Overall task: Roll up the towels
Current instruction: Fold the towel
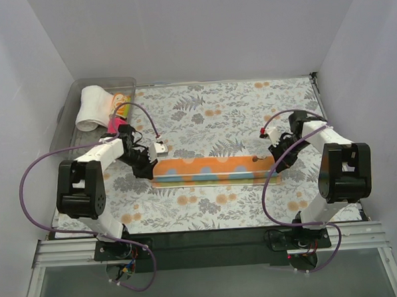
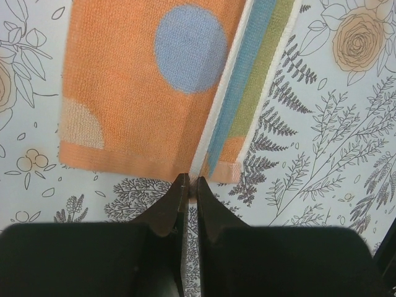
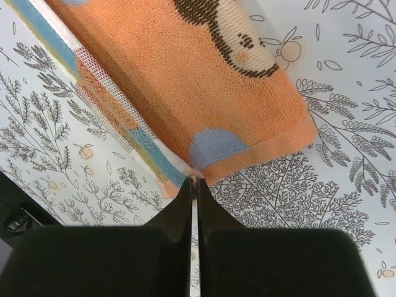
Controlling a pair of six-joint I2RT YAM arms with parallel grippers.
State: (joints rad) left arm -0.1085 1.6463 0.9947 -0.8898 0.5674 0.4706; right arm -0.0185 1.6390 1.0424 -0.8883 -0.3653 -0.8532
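The left end effector (image 2: pixel 190 185) is clenched, its tips closed against the short end of the orange spotted towel (image 2: pixel 136 93). A white hem line runs straight in between them, but whether any cloth is nipped cannot be told. The right end effector (image 3: pixel 194 184) is clenched as well, with its tips met at the corner of the towel's other end, where a small pucker of cloth is seen.

Ahead of both sets of tips the towel is laid flat on the floral bench covering (image 1: pixel 250 112) as a long narrow strip stretched between the two end effectors. It appears to be doubled lengthwise, since a blue and green striped layer is exposed along one long edge. No turn has been rolled into it yet.

Farther off, beyond the left end effector, a clear plastic bin (image 1: pixel 82 85) is seen, with a rolled white towel (image 1: pixel 93 106) and a magenta one (image 1: pixel 114 123) inside. The task is judged partly done, with the rolling of this strip left.
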